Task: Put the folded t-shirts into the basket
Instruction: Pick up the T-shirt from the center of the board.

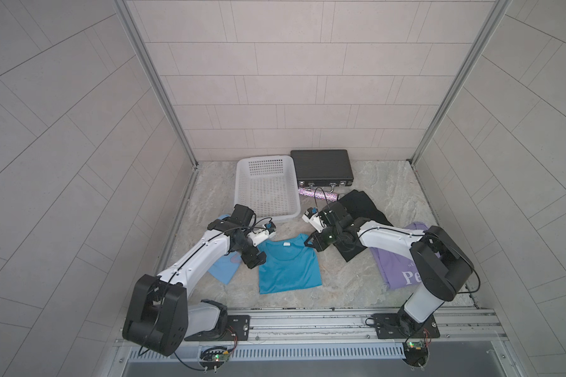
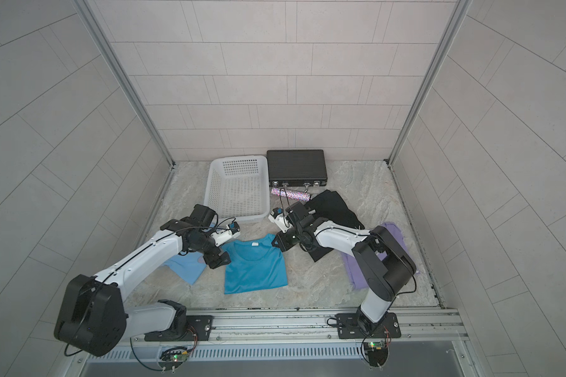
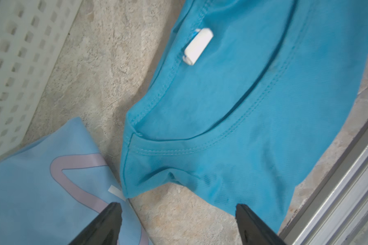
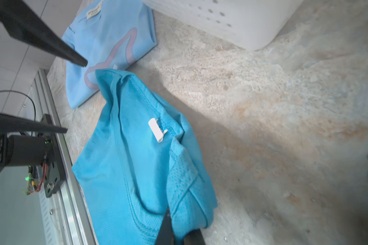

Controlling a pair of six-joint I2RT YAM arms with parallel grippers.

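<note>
Your right gripper (image 4: 179,224) is clamped tight on the teal shirt (image 1: 288,264) at its 1 o'clock corner. Your left gripper (image 3: 177,214) hangs wide open at its 10 o'clock, holding nothing.

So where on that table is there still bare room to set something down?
Bare stone lies between the teal shirt and the lavender shirt, and at the far right beside the briefcase and black shirt. The basket is empty too. Crowded where basket, briefcase and glittery roll meet.
</note>
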